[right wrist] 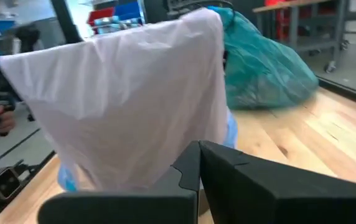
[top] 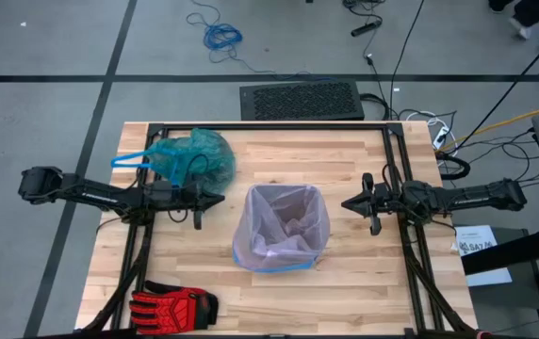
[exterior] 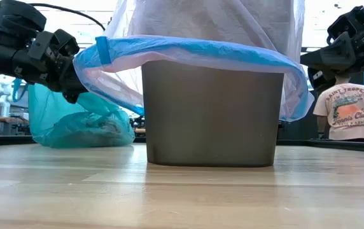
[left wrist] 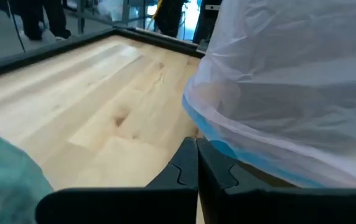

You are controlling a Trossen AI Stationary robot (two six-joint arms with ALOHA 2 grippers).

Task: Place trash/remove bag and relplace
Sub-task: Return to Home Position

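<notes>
- Right up front in the low view sits a plain grey plastic bin (exterior: 210, 114). It stands upright on the light wooden butcher-block table (exterior: 182, 197), roughly mid-table.
- A pale lilac translucent liner with a blue rim (exterior: 195, 48) is in the bin. The rim is folded down over the lip, sagging lower on the sides, and the rest drapes over the outer walls and down inside the bin.
- The thin translucent teal-green plastic bag (top: 194, 155) with blue drawstring loops is out of the bin. It's bunched in a lump toward the back-left of the table, apart from the bin. Can't tell what's inside it.
- The left gripper (top: 215, 200) hovers just left of the bin, near the teal bag, fingers pressed together and gripping nothing.
- The right gripper (top: 348, 203) hovers just right of the bin, pointing at it, also closed up and empty.
- A red-and-black work glove (top: 171, 306) lies flat near the front-left corner.
- A person in a pale printed T-shirt (exterior: 347, 111) stands in the room behind.
</notes>
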